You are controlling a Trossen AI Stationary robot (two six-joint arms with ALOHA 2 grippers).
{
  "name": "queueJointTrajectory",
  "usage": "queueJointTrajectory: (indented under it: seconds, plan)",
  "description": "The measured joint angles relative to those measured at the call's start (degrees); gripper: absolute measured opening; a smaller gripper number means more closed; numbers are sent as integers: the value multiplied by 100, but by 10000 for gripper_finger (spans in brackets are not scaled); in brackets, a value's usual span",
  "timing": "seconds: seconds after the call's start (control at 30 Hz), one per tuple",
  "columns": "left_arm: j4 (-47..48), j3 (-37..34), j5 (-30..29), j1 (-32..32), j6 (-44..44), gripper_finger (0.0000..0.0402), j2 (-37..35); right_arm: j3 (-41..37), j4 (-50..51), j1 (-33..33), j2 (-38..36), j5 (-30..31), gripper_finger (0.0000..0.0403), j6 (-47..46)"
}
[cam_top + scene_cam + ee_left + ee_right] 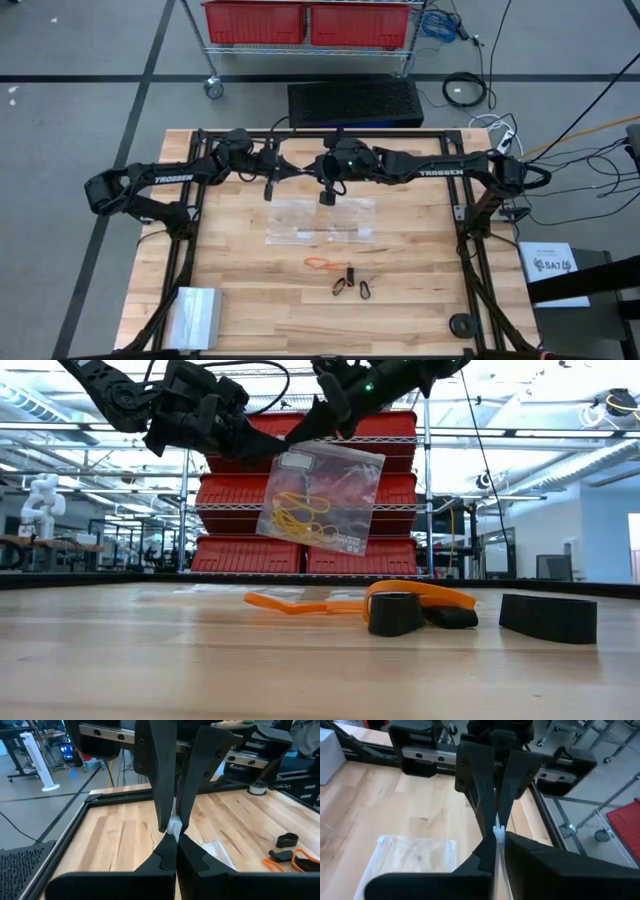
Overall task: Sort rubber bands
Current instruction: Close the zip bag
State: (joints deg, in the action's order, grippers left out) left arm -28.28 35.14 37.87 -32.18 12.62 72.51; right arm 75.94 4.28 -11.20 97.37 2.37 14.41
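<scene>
A clear plastic bag (pixel 322 495) with yellowish-tan rubber bands (pixel 300 512) inside hangs in the air over the far middle of the table. My left gripper (pixel 288 168) and right gripper (pixel 308 170) meet tip to tip there, both shut on the bag's top. An orange band (pixel 320 262), a black-and-orange pair (pixel 343 284) and a black band (pixel 367 289) lie loose on the wood nearer the near edge. In the low view these show as an orange loop (pixel 415 593) and black loops (pixel 395 613). My left gripper pinches a small bit of the bag's top edge (pixel 174 827) between its two fingertips, coming level from the table's left. The bag hangs clear of the table below, tilted (pixel 290 460). My right gripper pinches the same top edge (pixel 498 833) between its fingertips, level from the table's right, right against the left gripper's tips. A clear strip of bag (pixel 503 865) runs back between its fingers. The bag hangs below.
More clear bags (pixel 320 220) lie flat on the wood under the grippers. A pale box (pixel 195 315) sits at the near left corner and a black round piece (pixel 462 325) at the near right. Black frame rails (pixel 190 240) border the table; red bins (pixel 305 22) stand beyond.
</scene>
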Motion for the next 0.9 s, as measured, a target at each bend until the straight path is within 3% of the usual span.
queueJointTrajectory:
  seconds: [0.57, 0.9]
  plan:
    - [-74, 0, -35, -160, -24, 0, -4, -10, 2569, -7, -421, 788, 4, -314]
    - [-16, 0, -146, -160, -28, 0, -11, -13, 3349, -27, -418, 1151, 4, -434]
